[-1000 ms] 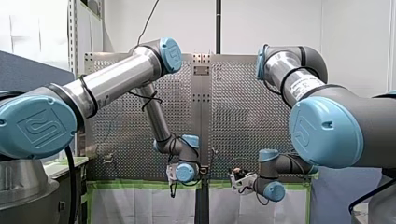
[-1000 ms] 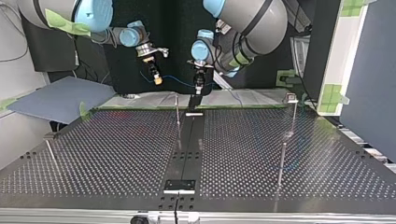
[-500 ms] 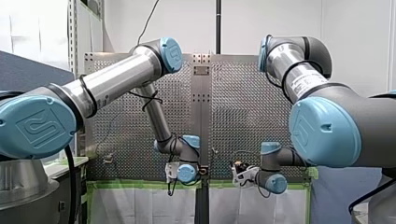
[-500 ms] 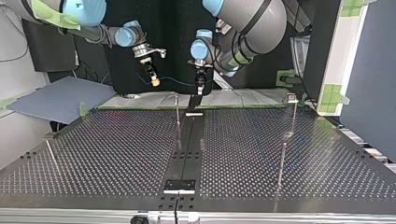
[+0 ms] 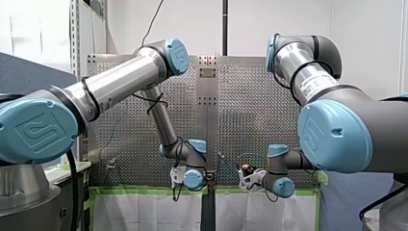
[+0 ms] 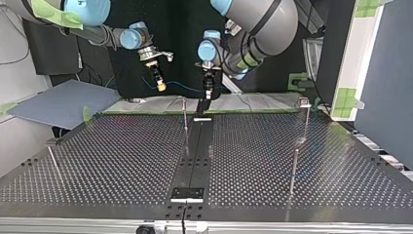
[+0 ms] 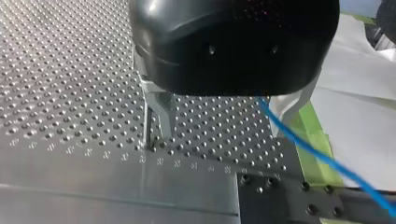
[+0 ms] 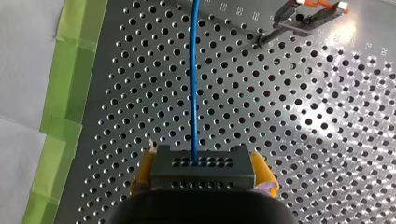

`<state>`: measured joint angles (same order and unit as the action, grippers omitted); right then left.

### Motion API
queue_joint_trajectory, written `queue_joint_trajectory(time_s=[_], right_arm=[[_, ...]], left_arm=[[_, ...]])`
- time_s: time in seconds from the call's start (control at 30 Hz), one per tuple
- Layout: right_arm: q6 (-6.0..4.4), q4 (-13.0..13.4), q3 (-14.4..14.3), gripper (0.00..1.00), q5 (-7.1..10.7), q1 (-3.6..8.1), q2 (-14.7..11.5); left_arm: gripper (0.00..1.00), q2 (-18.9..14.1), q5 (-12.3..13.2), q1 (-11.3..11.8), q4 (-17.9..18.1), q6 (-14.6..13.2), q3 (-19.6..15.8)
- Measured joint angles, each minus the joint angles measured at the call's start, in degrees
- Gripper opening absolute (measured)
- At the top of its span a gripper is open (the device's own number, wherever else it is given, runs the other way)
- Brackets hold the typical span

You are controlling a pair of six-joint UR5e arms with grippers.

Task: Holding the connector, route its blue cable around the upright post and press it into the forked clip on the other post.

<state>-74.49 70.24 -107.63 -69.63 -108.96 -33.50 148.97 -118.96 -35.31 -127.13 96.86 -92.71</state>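
Note:
My right gripper (image 8: 201,173) is shut on the black connector (image 8: 201,164), yellow pads (image 8: 144,171) on both sides. The blue cable (image 8: 193,93) leaves the connector and runs straight ahead over the perforated table. In the top view this gripper (image 6: 159,86) hangs above the table's far edge, left of centre. The cable (image 6: 185,88) sags from it to my left gripper (image 6: 208,92). My left gripper (image 7: 224,131) is open, and the cable (image 7: 317,154) passes between its metal fingers (image 7: 161,112). A thin upright post (image 7: 147,126) stands beside one finger. A clip head with orange parts (image 8: 308,14) lies ahead of the connector.
More thin posts stand on the table: one near the centre strip (image 6: 185,117), two at the top view's right (image 6: 306,119) (image 6: 293,170), one at its left (image 6: 52,158). Green tape (image 8: 70,70) and white sheeting line the table's edge by the grippers.
My right gripper has shifted a little toward the top view's left with the connector, pulling the cable along. My left gripper has hardly moved and stays open.

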Motion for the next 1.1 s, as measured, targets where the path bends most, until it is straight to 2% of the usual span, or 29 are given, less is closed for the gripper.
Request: queue_joint_trajectory(time_s=[0.2, 0.53, 0.6, 0.63, 0.67, 0.7, 0.73, 0.77, 0.8, 0.83, 0.9, 0.93, 0.97, 1.1], right_arm=[[-0.14, 0.0, 0.0, 0.00, -0.23, -0.07, 0.0], [-0.31, 0.2, 0.0, 0.00, -0.01, -0.21, 0.0], [-0.31, 0.1, 0.0, 0.00, 0.00, -0.23, 0.0], [-0.32, 0.1, 0.0, 0.00, 0.00, -0.23, 0.0], [-0.32, 0.1, 0.0, 0.00, 0.01, -0.24, 0.0], [-0.32, 0.1, 0.0, 0.00, 0.01, -0.24, 0.0], [-0.32, 0.1, 0.0, 0.00, 0.01, -0.24, 0.0], [-0.32, 0.1, 0.0, 0.00, 0.01, -0.24, 0.0], [-0.32, 0.1, 0.0, 0.00, 0.01, -0.25, 0.0], [-0.32, 0.1, 0.0, 0.00, 0.01, -0.25, 0.0], [-0.32, 0.1, 0.0, 0.00, 0.01, -0.25, 0.0], [-0.32, 0.1, 0.0, 0.00, 0.01, -0.25, 0.0], [-0.32, 0.1, 0.0, 0.00, -0.01, -0.25, 0.0], [-0.32, 0.0, 0.0, 0.00, -0.06, -0.25, 0.0]], left_arm=[[1.00, 0.0, -0.3, -0.6, 0.7, 0.1, 0.0], [1.00, 0.0, 0.6, -0.1, 2.0, 1.9, 0.2], [0.88, 0.0, 0.6, 0.0, 2.0, 2.0, 0.3], [0.88, 0.0, 0.7, 0.0, 2.0, 2.1, 0.3], [0.74, 0.0, 0.7, 0.0, 2.0, 2.1, 0.3], [0.65, 0.0, 0.8, 0.0, 2.0, 2.1, 0.3], [0.65, 0.0, 0.8, 0.1, 2.0, 2.2, 0.3], [0.55, 0.0, 0.9, 0.1, 2.0, 2.2, 0.3], [0.32, 0.0, 0.9, 0.1, 2.0, 2.2, 0.3], [0.32, 0.0, 0.9, 0.2, 2.0, 2.2, 0.3], [0.08, 0.0, 1.0, 0.3, 2.0, 2.3, 0.3], [0.08, 0.0, 1.1, 0.3, 2.0, 2.3, 0.3], [0.00, 0.0, 1.2, 0.3, 2.1, 2.4, 0.3], [0.00, 0.0, 1.6, 0.4, 2.1, 2.4, 0.3]])
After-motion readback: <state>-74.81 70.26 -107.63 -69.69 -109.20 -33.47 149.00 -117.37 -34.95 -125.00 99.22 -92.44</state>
